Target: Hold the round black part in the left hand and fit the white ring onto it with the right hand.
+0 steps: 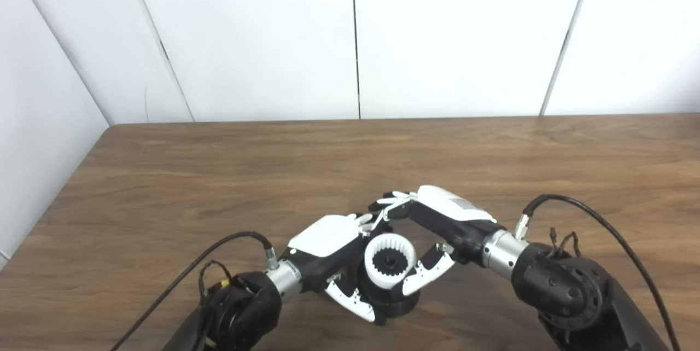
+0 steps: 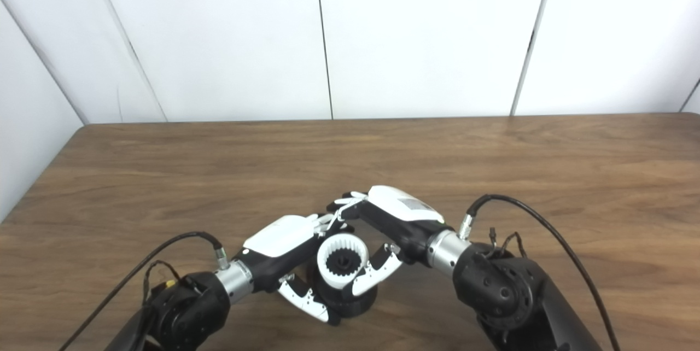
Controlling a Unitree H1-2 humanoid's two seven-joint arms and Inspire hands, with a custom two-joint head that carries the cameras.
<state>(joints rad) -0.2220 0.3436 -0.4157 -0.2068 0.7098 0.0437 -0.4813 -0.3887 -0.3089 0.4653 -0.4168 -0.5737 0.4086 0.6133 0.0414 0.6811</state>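
Here, low in the middle of the frame, the left hand (image 1: 328, 241) wraps around the round black part (image 1: 396, 300), and the right hand (image 1: 443, 220) holds the white ring (image 1: 389, 266) with its thumb and fingers. The toothed ring sits on top of the black part. Both rest just above the brown table (image 1: 219, 176).

Bright, even light; white wall (image 1: 350, 34) slightly blown out. Soft sheen on table (image 1: 164, 176) upper right of frame. Mild overall softness.
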